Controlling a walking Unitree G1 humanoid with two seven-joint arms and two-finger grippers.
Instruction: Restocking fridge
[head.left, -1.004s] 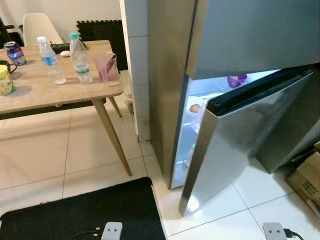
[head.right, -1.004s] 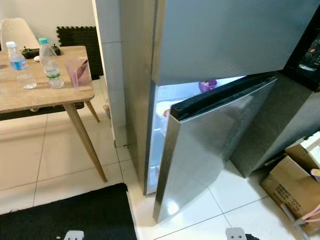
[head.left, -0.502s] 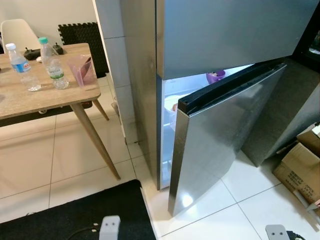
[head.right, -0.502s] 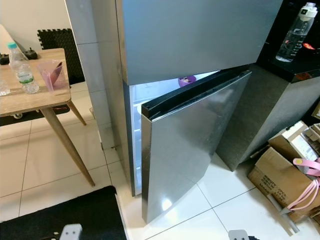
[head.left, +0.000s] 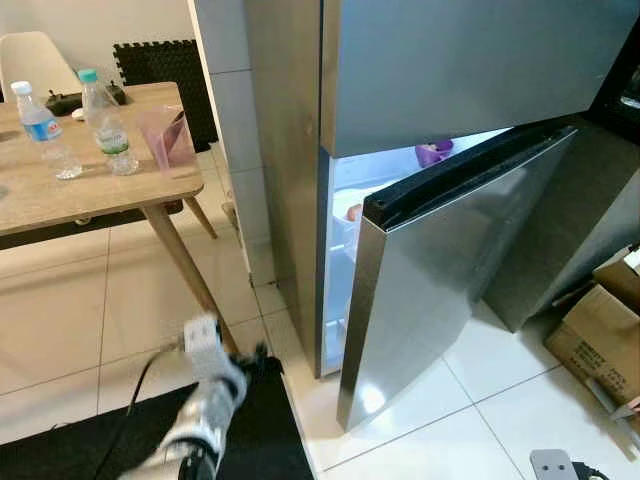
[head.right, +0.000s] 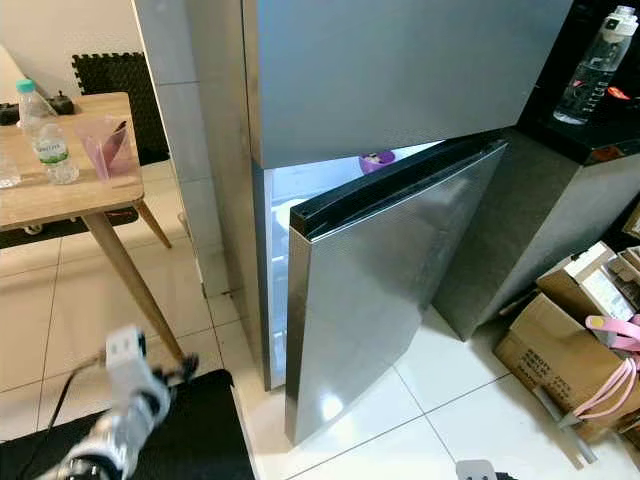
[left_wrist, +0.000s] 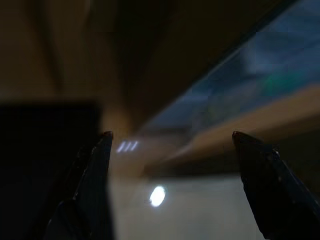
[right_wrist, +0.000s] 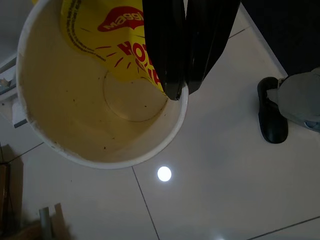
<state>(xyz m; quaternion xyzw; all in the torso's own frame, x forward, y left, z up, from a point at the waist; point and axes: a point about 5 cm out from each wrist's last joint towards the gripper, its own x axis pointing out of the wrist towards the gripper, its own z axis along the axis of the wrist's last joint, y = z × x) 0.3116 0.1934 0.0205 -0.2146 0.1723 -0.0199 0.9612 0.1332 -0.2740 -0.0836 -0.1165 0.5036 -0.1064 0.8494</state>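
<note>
1. The right gripper (right_wrist: 177, 90) is clenching its two black fingers on the rim of a yellow-and-white Maggi noodle cup (right_wrist: 95, 100), which is hanging over the white tiled floor (right_wrist: 210, 165) with its empty inside facing the wrist camera.
2. The left gripper (left_wrist: 170, 145) is holding its fingers spread wide apart with nothing between them; the wrist picture around them is dark and blurred.
3. The left arm (head.left: 205, 400) is reaching forward low over the black mat (head.left: 270, 430), near the table leg.
4. The fridge (head.left: 440, 80) is standing ahead with its lower door (head.left: 440, 290) partly open and the lit interior showing, a purple bowl (head.left: 433, 153) sitting inside.
5. Two water bottles (head.left: 105, 125) and a pink cup (head.left: 168, 140) are standing on the wooden table (head.left: 60, 190).
6. Cardboard boxes (head.right: 570, 350) are lying on the floor right of the fridge.
</note>
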